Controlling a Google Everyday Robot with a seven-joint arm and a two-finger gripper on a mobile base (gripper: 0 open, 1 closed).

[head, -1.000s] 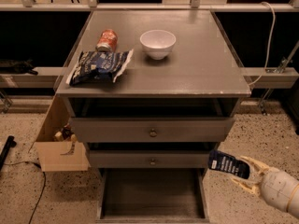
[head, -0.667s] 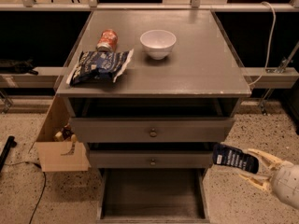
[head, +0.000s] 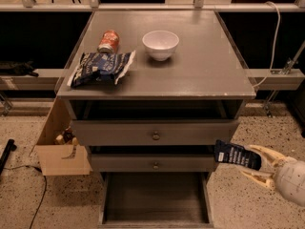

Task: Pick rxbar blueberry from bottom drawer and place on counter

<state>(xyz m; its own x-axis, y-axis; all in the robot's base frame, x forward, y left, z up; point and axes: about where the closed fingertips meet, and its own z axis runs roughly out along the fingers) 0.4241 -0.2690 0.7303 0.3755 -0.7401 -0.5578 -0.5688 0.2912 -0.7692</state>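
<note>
Since the jaws at four o'clock clench the rxbar blueberry point(head: 237, 155), clear of the bottom drawer point(head: 155, 194) at six, only placing it on the desk point(head: 205, 66) at twelve seems left.

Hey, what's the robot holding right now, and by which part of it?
The end effector, low down to the right of the cabinet, holds the rxbar by its right end. The bar's free end points left toward the cabinet.
</note>
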